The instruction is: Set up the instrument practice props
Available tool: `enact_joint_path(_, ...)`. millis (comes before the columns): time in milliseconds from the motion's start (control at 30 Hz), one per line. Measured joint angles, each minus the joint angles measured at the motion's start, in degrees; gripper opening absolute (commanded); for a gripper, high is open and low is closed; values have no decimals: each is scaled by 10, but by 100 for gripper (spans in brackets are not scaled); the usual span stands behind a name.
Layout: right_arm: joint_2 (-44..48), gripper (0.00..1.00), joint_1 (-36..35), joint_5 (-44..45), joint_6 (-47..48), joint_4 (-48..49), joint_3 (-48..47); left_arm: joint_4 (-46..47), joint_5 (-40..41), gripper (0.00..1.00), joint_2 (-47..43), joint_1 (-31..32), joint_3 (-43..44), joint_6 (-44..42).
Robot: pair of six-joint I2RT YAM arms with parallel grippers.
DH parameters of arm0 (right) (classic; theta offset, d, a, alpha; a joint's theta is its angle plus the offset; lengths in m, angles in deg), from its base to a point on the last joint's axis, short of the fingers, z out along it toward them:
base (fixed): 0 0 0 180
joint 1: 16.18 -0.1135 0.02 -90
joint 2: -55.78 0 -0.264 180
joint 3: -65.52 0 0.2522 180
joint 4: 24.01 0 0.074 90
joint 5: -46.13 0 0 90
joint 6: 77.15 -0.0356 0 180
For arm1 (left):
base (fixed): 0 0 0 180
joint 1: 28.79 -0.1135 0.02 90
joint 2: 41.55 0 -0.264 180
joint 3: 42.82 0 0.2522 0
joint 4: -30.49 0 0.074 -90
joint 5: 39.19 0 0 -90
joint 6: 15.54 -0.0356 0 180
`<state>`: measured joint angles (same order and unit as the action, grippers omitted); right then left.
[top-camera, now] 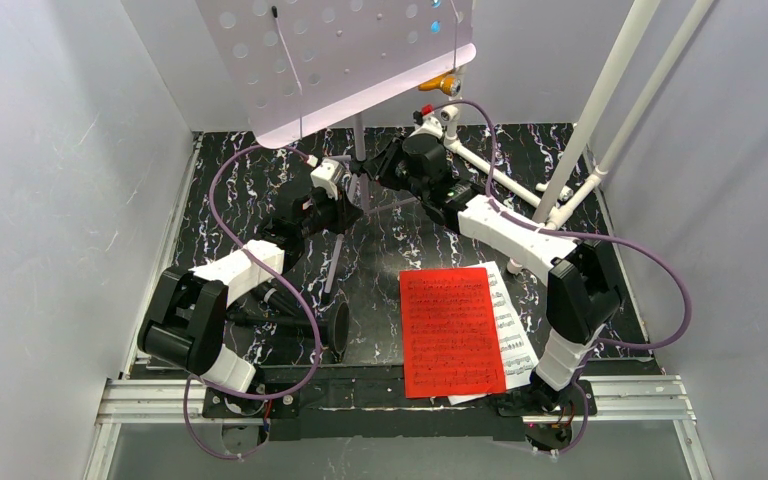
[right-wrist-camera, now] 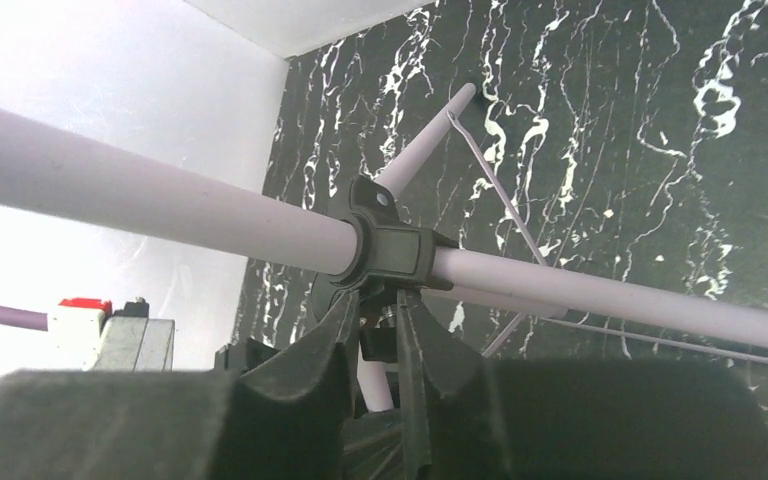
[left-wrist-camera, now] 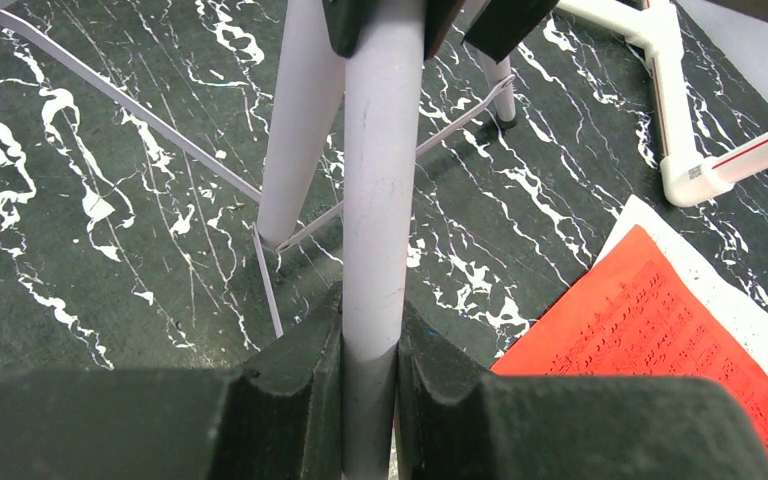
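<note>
From overhead I see the music stand (top-camera: 340, 50) upright at the back middle of the dark marbled surface (top-camera: 380, 290). Its perforated lilac desk is cut off by the top edge and hides much of what lies behind it. Both arms reach in to the pole beneath the desk, and their wrists cover the joint where the legs meet. On my left wrist view, the left jaws are clamped on the lilac pole (left-wrist-camera: 380, 200), one pad on each side, with a second leg (left-wrist-camera: 300, 130) just beside it. On my right wrist view, the right jaws sit close together under the dark collar (right-wrist-camera: 392, 250) on the tube. A small stub hangs in the narrow gap, but I cannot tell whether the pads press on it. The red page (top-camera: 452, 330) lies flat near the right arm's base and covers most of the white page (top-camera: 513, 335). The horn (top-camera: 338, 325) lies on its side by the left arm. It is black on dark and partly under the arm, but I can make out its flared bell. The white pipe frame (top-camera: 605, 105) runs out of view at the top right.
</note>
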<state>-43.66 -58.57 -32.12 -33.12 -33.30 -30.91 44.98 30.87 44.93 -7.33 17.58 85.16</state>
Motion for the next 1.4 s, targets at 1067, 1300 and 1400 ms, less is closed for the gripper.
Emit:
enact_joint_path(1067, 14, 12, 18, 9, -202, 214, 157, -9, -5, 0, 0, 0, 1, 5)
enact_joint_path(1300, -12, 8, 41, -61, -285, 346, 212, -15, -5, 0, -1, 0, 2, 5)
enact_joint_path(1400, -34, 10, 48, -89, -332, 400, 222, -17, -4, 0, -1, 0, 2, 9)
